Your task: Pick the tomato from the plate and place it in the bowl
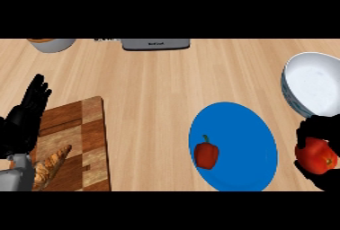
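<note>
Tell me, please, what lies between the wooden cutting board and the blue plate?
In the head view, only bare wooden counter lies between the wooden cutting board and the blue round plate; nothing stands on that stretch.

A kitchen is indicated: a pale wooden table [153,81] is laid with a blue plate [246,134], a white bowl [312,85], a chequered cutting board [83,134] with bread [51,164], and a red pepper [206,155].

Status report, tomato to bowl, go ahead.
Right hand shut on tomato, off the plate. Left hand open, resting. Bowl just ahead, nothing between.
</note>
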Tool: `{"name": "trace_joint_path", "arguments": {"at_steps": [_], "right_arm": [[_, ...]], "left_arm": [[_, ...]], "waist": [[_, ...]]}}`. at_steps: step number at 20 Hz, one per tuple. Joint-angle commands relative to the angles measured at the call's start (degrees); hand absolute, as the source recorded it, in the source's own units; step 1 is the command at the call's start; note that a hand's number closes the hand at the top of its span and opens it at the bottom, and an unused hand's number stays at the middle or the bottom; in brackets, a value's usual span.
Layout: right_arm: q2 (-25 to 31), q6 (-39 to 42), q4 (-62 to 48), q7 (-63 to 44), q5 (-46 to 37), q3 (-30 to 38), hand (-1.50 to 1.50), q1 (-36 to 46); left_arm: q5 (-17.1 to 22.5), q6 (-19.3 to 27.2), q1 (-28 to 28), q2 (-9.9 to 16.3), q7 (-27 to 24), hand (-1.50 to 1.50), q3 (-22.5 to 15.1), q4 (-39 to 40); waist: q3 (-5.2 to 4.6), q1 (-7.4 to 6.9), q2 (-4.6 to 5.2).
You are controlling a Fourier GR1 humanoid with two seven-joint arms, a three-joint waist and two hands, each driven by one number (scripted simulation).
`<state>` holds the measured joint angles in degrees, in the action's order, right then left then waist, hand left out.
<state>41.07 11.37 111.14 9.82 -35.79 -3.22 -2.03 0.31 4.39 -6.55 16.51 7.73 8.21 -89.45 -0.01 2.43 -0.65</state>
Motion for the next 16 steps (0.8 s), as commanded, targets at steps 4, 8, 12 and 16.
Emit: {"name": "trace_joint_path", "arguments": {"at_steps": [4, 8, 12, 16], "right_arm": [[1.33, 5.24, 8.68, -0.42, 20.73, 21.34, 1.5, -4.57], [3.37, 9.38, 2.07, -3.82, 26.36, 29.38, 1.5, 1.36], [4.61, 12.33, -6.67, -2.01, 27.29, 30.57, 1.5, 6.32], [4.98, 12.27, -19.58, 3.28, 24.69, 26.73, 1.5, 12.02]], "left_arm": [[0.8, -0.49, 1.43, 0.21, 1.26, 0.0, 0.69, -2.78], [-0.73, -0.71, 0.01, -1.93, -2.54, 0.0, -1.27, 1.24], [-0.59, -0.96, -1.88, -1.73, -0.58, 0.0, -0.53, 1.34], [-0.21, -2.42, -0.99, -0.56, -0.64, 0.0, 0.19, -0.23]], "waist": [[0.01, -0.53, 0.08], [-0.02, -1.81, 0.6], [0.01, -2.39, 0.68], [0.03, -3.09, 0.78]]}}
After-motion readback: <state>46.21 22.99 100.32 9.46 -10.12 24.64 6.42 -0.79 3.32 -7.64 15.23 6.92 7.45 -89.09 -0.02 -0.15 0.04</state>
